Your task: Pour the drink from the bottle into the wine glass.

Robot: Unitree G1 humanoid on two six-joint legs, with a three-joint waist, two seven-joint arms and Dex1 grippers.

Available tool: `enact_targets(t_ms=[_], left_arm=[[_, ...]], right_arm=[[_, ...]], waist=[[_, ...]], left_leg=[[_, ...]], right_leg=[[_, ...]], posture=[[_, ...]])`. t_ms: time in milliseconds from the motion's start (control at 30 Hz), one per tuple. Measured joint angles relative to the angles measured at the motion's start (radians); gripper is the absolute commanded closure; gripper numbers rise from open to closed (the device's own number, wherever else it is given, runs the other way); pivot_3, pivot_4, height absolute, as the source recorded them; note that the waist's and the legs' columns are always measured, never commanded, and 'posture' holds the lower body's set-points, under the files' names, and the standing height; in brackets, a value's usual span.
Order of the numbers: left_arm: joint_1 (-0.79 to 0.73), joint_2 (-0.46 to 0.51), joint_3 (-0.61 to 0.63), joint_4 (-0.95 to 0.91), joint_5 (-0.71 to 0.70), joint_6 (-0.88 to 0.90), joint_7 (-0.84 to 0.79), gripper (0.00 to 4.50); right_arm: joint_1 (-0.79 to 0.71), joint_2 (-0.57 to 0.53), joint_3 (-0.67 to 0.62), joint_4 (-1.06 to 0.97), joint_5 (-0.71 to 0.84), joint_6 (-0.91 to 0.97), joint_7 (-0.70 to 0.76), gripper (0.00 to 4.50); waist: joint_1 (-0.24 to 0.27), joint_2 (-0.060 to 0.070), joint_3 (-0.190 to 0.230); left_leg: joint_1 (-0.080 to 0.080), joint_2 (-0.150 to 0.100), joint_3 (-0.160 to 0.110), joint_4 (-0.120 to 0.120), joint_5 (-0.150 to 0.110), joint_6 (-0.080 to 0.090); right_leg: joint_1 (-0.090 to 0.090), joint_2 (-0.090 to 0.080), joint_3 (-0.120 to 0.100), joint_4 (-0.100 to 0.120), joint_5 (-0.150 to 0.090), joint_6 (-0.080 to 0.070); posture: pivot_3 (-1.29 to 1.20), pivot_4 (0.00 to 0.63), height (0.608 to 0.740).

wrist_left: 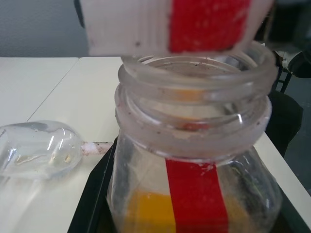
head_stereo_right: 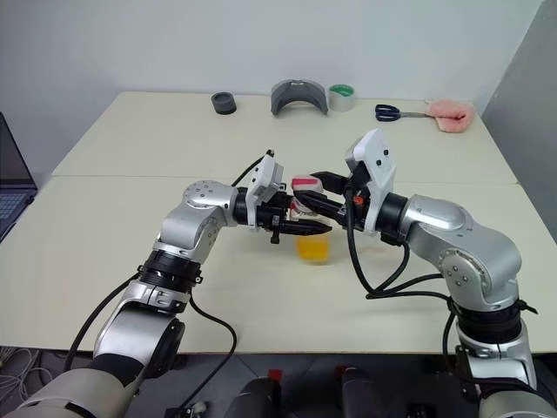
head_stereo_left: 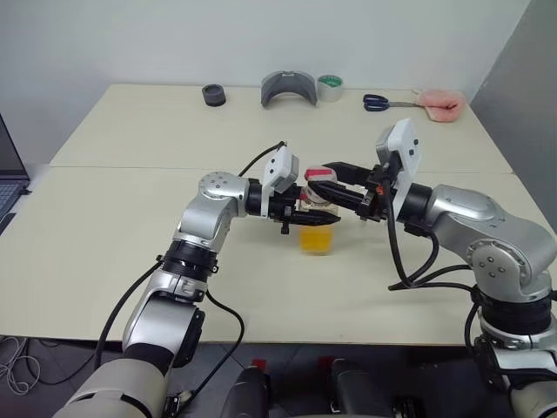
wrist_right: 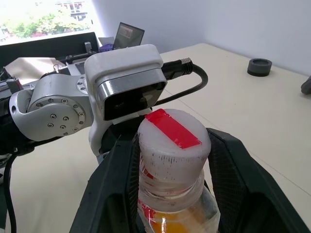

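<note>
1. Above the middle of the counter (head_stereo_left: pixel 104 226), my left pincer (head_stereo_left: pixel 306 212) is clamped on the bottle (head_stereo_left: pixel 315 228), holding it upright and clear of the surface, so the cap (wrist_right: pixel 174 141) faces my other arm.
2. My right pincer (wrist_right: pixel 171 167) brackets the cap, one finger on each side; whether it grips yet I cannot tell.
3. I judge uncapping is the step in hand; the drink (wrist_left: pixel 150 209) sits low in the bottle.
4. Lying on its side on the counter just beside the bottle, the wine glass (wrist_left: pixel 40 149) would need standing up before pouring.
5. Scissors (head_stereo_left: pixel 377 103), tape (head_stereo_left: pixel 330 87) and other clutter sit along the far edge, well apart, leaving open room around my arms.
</note>
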Motion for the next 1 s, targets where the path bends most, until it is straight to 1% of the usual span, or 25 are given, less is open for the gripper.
enact_targets(t_ms=[133,233,333,400,533,567,700,800,967,1000], left_arm=[[0.001,0.001,0.000,-0.009,0.000,0.001,0.001,2.76],[0.014,0.003,0.000,-0.033,-0.001,0.003,0.003,2.76],[0.022,0.004,0.001,-0.039,-0.001,0.007,0.009,2.76],[0.032,0.006,0.003,-0.050,-0.002,0.010,0.024,2.76],[0.055,0.025,0.008,-0.066,-0.004,0.025,0.047,2.76],[0.057,0.025,0.008,-0.068,-0.005,0.028,0.055,2.76],[0.070,0.039,0.028,-0.079,-0.013,0.044,0.093,2.76],[0.087,0.046,0.045,-0.101,-0.017,0.059,0.128,2.76],[0.111,0.048,0.068,-0.152,-0.025,0.091,0.186,2.76],[0.111,0.049,0.076,-0.155,-0.025,0.095,0.203,2.76]], right_arm=[[0.031,0.003,-0.005,-0.024,-0.089,-0.085,-0.047,2.80],[0.082,0.053,-0.083,-0.034,-0.074,-0.099,-0.098,2.80],[0.134,0.029,-0.143,-0.053,-0.073,-0.104,-0.121,2.80],[0.232,0.004,-0.197,-0.069,-0.102,-0.120,-0.142,2.80],[0.401,0.010,-0.291,-0.042,-0.178,-0.163,-0.206,2.80],[0.458,0.008,-0.313,-0.030,-0.220,-0.203,-0.226,2.80],[0.650,0.024,-0.331,0.084,-0.365,-0.300,-0.281,2.80],[0.704,0.057,-0.327,0.135,-0.396,-0.310,-0.289,1.79],[0.700,0.060,-0.326,0.140,-0.393,-0.295,-0.272,0.07],[0.696,0.055,-0.326,0.139,-0.389,-0.286,-0.262,0.00]], waist=[[0.000,0.000,0.000],[0.000,0.000,0.000],[0.002,0.000,0.000],[0.006,0.000,0.000],[0.010,0.000,0.000],[0.012,0.000,0.000],[0.011,0.000,0.000],[-0.001,0.001,0.000],[-0.003,0.001,0.000],[-0.003,0.001,0.000]], left_leg=[[0.000,0.000,0.000,0.000,0.000,0.000],[0.000,0.000,0.000,0.000,0.000,0.000],[0.000,0.000,0.000,0.000,0.000,0.000],[0.000,0.000,0.000,-0.001,0.000,0.000],[0.000,0.000,0.001,0.000,0.000,0.000],[0.000,0.000,0.001,0.000,0.000,0.000],[0.002,0.000,0.004,-0.001,0.000,0.000],[0.005,0.001,0.006,-0.001,0.000,0.000],[0.008,0.001,0.008,-0.002,0.000,0.000],[0.008,0.001,0.008,-0.001,0.000,0.000]], right_leg=[[0.000,0.000,0.000,0.000,0.000,0.000],[0.000,0.000,0.000,0.000,0.000,0.000],[0.000,0.000,0.000,0.000,0.000,0.000],[0.000,0.000,0.000,0.000,0.000,0.000],[0.000,0.000,0.001,0.000,0.000,0.000],[0.000,0.000,0.001,0.000,0.000,0.000],[0.000,0.000,0.003,0.001,0.000,0.000],[0.000,0.000,0.005,0.003,0.000,0.000],[0.001,0.001,0.007,0.005,0.000,0.000],[0.001,0.001,0.007,0.005,0.000,0.000]], posture=[[0.00,0.150,0.740],[0.00,0.150,0.740],[0.00,0.150,0.740],[0.00,0.150,0.740],[0.00,0.150,0.740],[0.00,0.150,0.740],[0.00,0.150,0.740],[0.00,0.150,0.740],[0.00,0.150,0.740],[0.00,0.150,0.740]])
